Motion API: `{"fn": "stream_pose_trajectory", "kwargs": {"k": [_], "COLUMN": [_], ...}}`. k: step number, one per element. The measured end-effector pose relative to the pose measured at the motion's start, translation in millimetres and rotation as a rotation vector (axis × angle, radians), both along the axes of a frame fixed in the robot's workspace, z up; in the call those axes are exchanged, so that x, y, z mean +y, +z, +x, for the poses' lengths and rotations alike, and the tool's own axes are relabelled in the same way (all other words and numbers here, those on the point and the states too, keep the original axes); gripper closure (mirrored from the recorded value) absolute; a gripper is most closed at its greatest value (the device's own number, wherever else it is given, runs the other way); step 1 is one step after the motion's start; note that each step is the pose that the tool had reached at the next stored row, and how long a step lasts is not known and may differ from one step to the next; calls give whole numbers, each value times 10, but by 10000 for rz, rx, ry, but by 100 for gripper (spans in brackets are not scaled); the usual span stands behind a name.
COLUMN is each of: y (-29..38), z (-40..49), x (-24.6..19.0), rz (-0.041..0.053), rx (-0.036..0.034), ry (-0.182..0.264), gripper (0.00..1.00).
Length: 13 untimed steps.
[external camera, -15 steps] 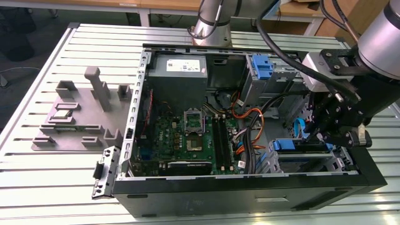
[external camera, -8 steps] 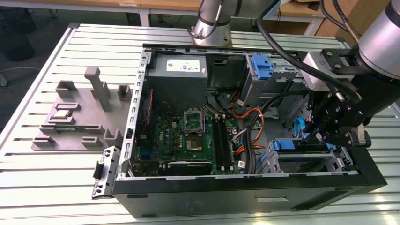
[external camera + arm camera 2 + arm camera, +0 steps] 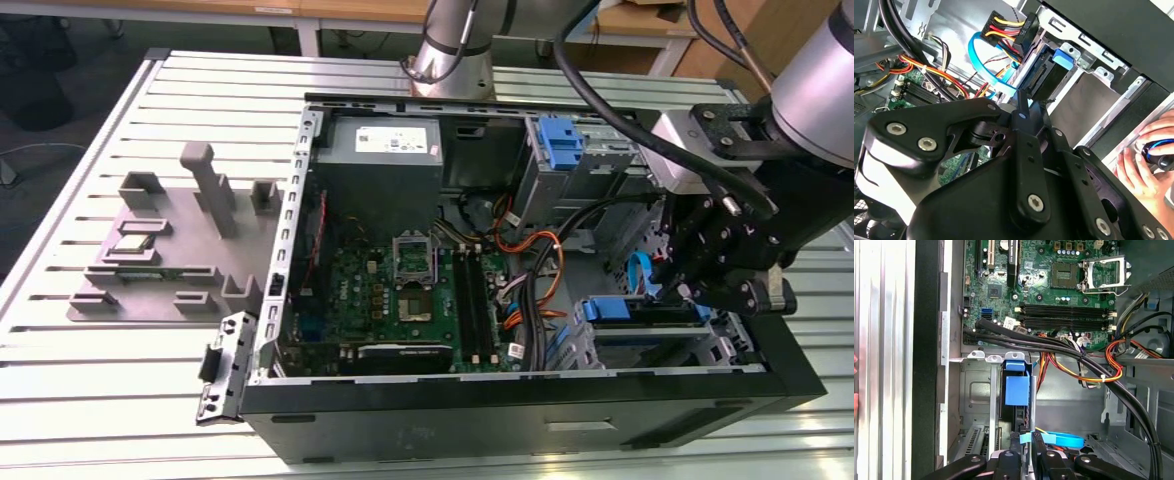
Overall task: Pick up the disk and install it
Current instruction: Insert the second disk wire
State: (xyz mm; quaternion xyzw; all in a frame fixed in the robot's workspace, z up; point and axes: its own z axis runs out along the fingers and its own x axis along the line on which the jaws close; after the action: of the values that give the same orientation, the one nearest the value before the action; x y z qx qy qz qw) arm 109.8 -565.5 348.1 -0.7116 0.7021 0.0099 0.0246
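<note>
We see the black two-fingered gripper (image 3: 707, 285) lowered inside the open black computer case (image 3: 534, 400), at the drive bay on the exterior view's right. The flat black disk with its blue plastic bracket (image 3: 1017, 390) sits on edge in the grey metal drive cage (image 3: 976, 400), its bracket tab facing the gripper (image 3: 1026, 452). In the first wrist view the fingers (image 3: 1041, 450) stand close together just beside the disk's rear edge; we cannot tell whether they grip it. A thick black cable bundle (image 3: 1054, 342) crosses beside the green motherboard (image 3: 1054, 290).
</note>
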Motion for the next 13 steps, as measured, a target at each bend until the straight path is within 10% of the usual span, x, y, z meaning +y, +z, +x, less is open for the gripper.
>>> {"fn": "stream_pose_trajectory", "kwargs": {"k": [13], "y": [58], "z": [38], "x": [3], "rz": [0], "rx": [0], "ry": [-1], "gripper": [76]}}
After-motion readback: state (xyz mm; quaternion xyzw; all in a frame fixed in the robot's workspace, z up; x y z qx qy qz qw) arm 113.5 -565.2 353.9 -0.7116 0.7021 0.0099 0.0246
